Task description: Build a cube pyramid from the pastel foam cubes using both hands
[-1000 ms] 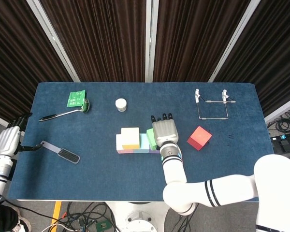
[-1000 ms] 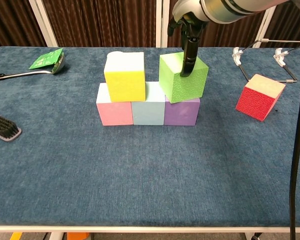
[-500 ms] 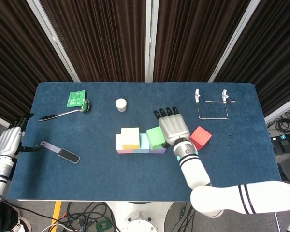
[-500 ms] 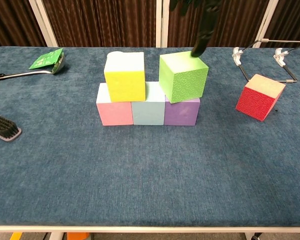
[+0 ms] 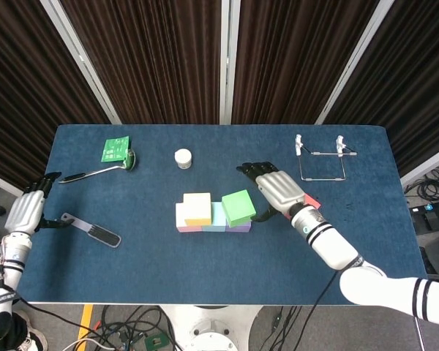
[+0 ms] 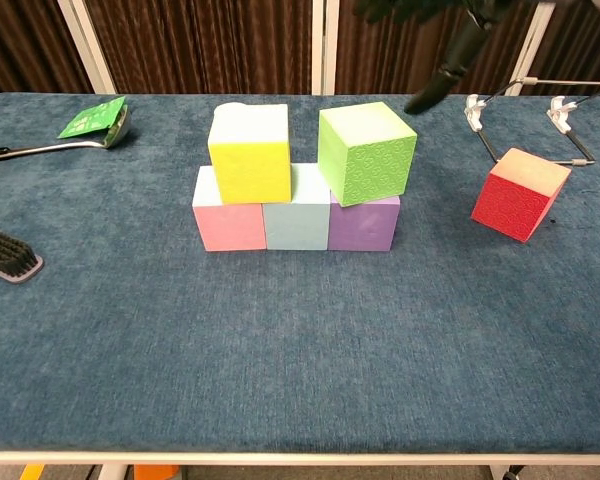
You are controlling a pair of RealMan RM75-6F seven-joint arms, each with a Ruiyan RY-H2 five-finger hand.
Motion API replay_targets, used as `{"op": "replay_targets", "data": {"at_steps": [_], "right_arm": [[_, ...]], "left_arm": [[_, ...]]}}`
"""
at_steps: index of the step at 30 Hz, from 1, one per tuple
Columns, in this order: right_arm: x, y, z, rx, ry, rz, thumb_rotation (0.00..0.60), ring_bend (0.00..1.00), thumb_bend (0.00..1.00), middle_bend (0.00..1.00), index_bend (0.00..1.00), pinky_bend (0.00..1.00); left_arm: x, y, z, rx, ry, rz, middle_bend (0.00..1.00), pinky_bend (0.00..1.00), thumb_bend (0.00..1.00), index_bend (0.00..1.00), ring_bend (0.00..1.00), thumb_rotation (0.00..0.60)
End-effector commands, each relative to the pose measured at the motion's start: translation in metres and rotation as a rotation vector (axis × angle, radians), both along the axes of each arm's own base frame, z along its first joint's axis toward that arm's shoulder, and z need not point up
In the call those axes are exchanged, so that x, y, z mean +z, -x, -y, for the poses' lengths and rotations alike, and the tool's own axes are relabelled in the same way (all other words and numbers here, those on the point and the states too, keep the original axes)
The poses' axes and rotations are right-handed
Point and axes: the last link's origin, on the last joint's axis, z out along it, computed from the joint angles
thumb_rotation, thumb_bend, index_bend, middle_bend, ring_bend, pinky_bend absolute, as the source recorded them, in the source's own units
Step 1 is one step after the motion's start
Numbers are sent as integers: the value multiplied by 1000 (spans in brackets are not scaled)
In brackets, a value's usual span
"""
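**Chest view: second tier set, red cube left to place**

Chest view shows the pyramid's base row complete: pink cube (image 6: pixel 228 222), pale blue cube (image 6: pixel 297 222) and purple cube (image 6: pixel 363 222) side by side and touching. On top sit the yellow cube (image 6: pixel 249 152), square to the row, and the green cube (image 6: pixel 367 152), turned a little and tilted, overhanging the purple one on the right. A gap shows between the two upper cubes.

The red cube (image 6: pixel 519 194) lies well to the right, flat on the table and turned at an angle near the wire rack (image 6: pixel 525 100). By my reading it is the cap, and the step in hand is the move across to fetch it.

The right hand (image 5: pixel 280 191) hangs spread and empty between the green cube and the red one, fingers apart. The left hand (image 5: pixel 27 213) rests open at the far left table edge by the brush (image 5: pixel 93 231), holding nothing.

A second ago the right hand's fingers were on the green cube; since then it has let go and swung right. The green cube has kept its skewed seat.

Next calls for a firm grasp of the red cube, and likely squaring the green one first, since a crooked tier could tip the cap.
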Motion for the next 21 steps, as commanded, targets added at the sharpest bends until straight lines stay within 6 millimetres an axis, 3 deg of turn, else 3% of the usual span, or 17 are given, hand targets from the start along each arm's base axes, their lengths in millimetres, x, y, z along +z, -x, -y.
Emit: {"op": "replay_targets", "data": {"at_steps": [1, 14, 21], "right_arm": [[-11, 48, 11, -67, -74, 23, 600, 0, 34, 30, 0, 0], [-15, 68, 9, -59, -85, 170, 600, 0, 35, 72, 0, 0], [-22, 67, 15, -32, -110, 220, 600, 0, 40, 134, 0, 0]], "left_arm": [[-1, -1, 0, 2, 2, 0, 47, 67, 91, 80, 5, 600], [2, -8, -4, -9, -22, -2, 47, 66, 90, 80, 5, 600], [0, -8, -4, -6, -23, -7, 47, 67, 89, 80, 5, 600]]}}
